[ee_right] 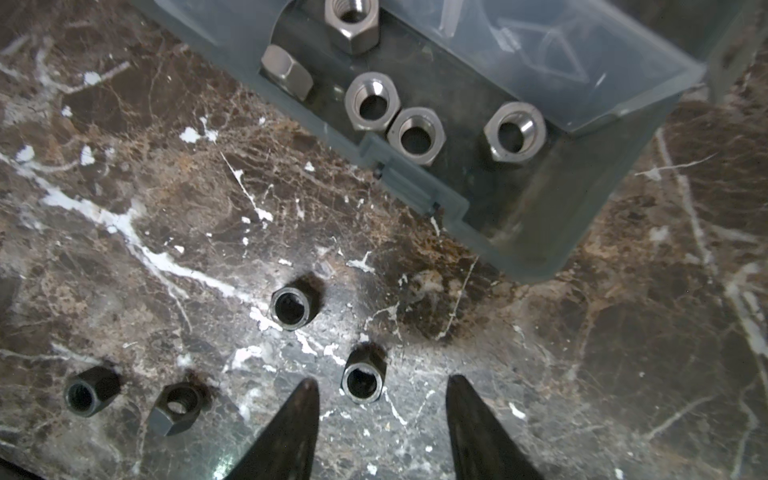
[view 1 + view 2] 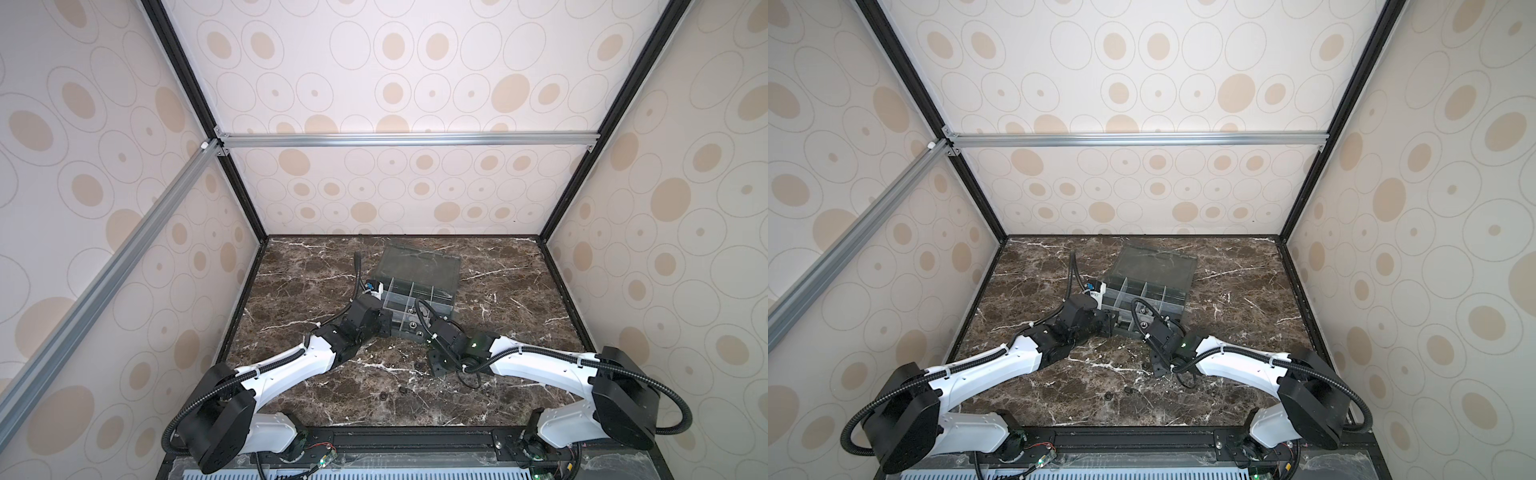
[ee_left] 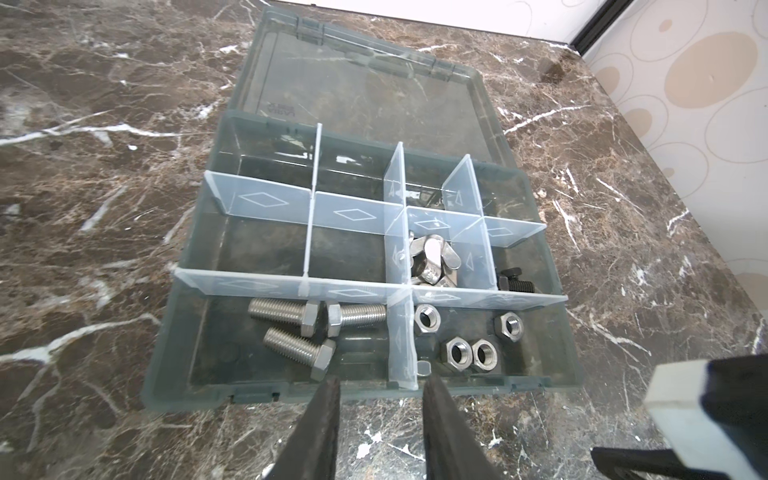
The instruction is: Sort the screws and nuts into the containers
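Near right hand (image 1: 381,379), black nuts (image 1: 293,308) (four).

Spread hand (image 1: 381,379) nr blk nut (image 1: 363,381)

The left arm (image 2: 291,365) and right arm (image 2: 540,360) reach inward toward the desk's middle, wrists tipped down, each arm's jaws parted.

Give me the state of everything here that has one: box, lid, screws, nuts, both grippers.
organizer box: upright on the table, cells exposed.
lid: open, lying flat behind it.
silver screws: three, lying together in one cell.
silver nuts: in the cell next to them.
wing nuts: in a middle-row cell.
black screw: in the cell beside them.
black nuts: four loose on the table.
left gripper: open, empty.
right gripper: open, empty, aimed at a black nut.
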Robot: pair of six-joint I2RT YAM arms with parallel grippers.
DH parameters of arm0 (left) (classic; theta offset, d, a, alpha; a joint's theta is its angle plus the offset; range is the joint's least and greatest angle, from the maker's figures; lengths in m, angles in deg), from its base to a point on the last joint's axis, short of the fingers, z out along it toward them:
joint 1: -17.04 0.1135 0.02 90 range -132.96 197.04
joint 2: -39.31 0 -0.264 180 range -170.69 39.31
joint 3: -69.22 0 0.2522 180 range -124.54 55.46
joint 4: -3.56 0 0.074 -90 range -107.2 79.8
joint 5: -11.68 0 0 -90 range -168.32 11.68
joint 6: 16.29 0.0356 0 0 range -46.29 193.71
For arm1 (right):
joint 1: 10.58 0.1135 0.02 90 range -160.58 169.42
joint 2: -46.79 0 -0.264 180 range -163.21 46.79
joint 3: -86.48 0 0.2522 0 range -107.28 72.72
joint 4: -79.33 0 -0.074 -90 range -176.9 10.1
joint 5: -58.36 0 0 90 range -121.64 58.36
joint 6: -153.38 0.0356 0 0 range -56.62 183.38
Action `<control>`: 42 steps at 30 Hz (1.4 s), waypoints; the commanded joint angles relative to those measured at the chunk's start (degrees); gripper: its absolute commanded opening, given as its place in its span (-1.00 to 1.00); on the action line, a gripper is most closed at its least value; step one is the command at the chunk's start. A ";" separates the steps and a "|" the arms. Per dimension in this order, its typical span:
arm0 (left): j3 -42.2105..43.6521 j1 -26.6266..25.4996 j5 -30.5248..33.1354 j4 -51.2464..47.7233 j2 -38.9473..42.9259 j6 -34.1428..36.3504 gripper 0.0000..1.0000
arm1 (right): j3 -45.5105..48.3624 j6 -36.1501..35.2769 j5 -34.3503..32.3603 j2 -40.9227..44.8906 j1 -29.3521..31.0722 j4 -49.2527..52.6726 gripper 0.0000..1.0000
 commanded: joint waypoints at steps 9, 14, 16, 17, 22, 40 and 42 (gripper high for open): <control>2.64 0.83 3.00 -2.03 4.85 -1.80 -0.31 | -0.97 2.35 2.04 -5.14 3.78 -0.64 0.04; 3.64 1.03 3.20 -2.11 6.09 -2.09 -0.30 | -2.64 1.74 1.24 -7.83 5.24 0.50 -0.08; 3.90 1.00 3.19 -2.07 6.53 -2.20 -0.30 | -2.57 1.68 1.03 -8.54 5.39 0.46 -0.14; 4.05 1.08 3.34 -2.03 6.73 -2.33 -0.30 | -2.73 1.65 0.80 -8.83 5.41 0.92 -0.16; 4.58 1.16 3.38 -2.05 7.59 -2.54 -0.30 | -3.44 1.24 -0.70 -9.56 5.64 1.81 -0.20; 5.13 1.20 3.18 -2.44 8.60 -3.70 -0.30 | -5.14 0.86 -0.92 -13.52 5.64 0.21 -0.63; 5.34 1.25 3.38 -2.69 8.82 -3.70 -0.30 | -5.46 0.71 -1.01 -12.90 5.65 0.50 -0.64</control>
